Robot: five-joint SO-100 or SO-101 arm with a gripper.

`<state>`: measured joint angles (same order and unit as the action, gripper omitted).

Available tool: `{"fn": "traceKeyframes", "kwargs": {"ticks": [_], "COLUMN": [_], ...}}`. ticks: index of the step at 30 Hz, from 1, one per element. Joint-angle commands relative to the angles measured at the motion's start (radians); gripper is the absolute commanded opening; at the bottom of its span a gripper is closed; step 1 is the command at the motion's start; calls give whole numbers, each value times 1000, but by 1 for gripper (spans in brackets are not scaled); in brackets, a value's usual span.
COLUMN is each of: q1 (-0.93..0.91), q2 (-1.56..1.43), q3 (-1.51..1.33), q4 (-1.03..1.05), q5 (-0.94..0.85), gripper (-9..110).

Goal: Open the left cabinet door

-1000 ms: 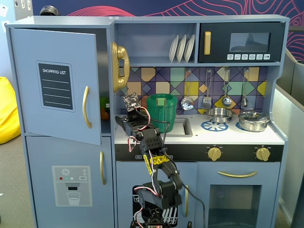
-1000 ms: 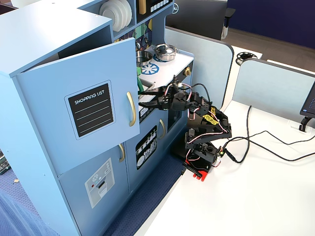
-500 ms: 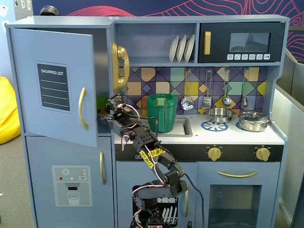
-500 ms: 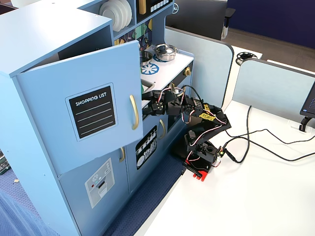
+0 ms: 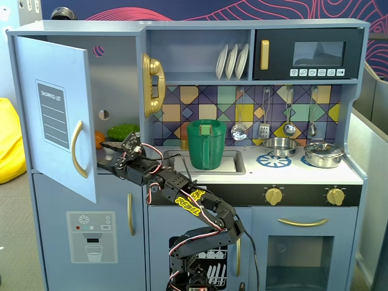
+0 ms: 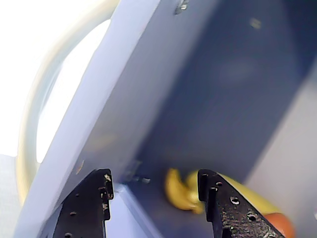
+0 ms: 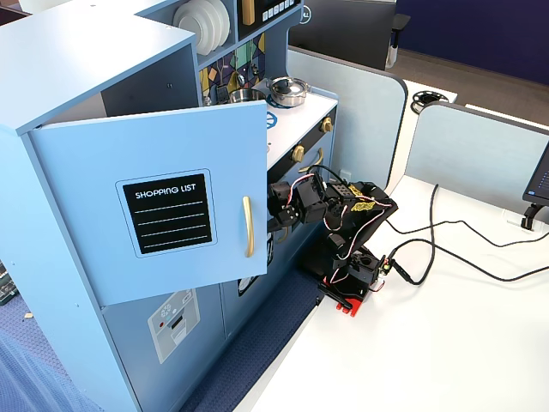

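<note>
The left cabinet door (image 5: 57, 115), blue-grey with a black "SHOPPING LIST" panel and a gold handle (image 5: 77, 148), stands swung open. It also shows in the other fixed view (image 7: 86, 232) with its handle (image 7: 248, 226). My gripper (image 5: 102, 155) reaches into the open compartment just behind the door's free edge. In the wrist view my gripper (image 6: 154, 186) is open and empty. Its left finger (image 6: 91, 208) sits close to the door's inner face (image 6: 99, 114), and the handle (image 6: 34, 114) curves at the left. In the fixed view from the side the door hides the fingers.
Yellow toy food (image 6: 181, 191) lies inside the compartment, with orange (image 5: 99, 138) and green (image 5: 123, 131) items. The water-dispenser door (image 5: 91, 236) is below. A gold phone (image 5: 153, 85) and a green pitcher (image 5: 206, 144) stand to the right. The arm's base (image 7: 347, 283) sits on a white table with cables.
</note>
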<state>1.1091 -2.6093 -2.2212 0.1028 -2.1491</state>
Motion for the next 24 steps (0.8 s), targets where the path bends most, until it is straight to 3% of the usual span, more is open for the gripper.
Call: {"fn": "traceKeyframes", "kwargs": {"ticks": [1,3,7,13,18,24], "q1": [-72,-210,-558,-983,-1147,-1195], "q2": [-15,-18,-6,5,-14,-179], "q3": [2,2,34,-107,-202,-454], "q4": [3,49,334,634,877,973], "q5": [20,94,245,311,469,591], "gripper": [14,14,13,11,12,12]}}
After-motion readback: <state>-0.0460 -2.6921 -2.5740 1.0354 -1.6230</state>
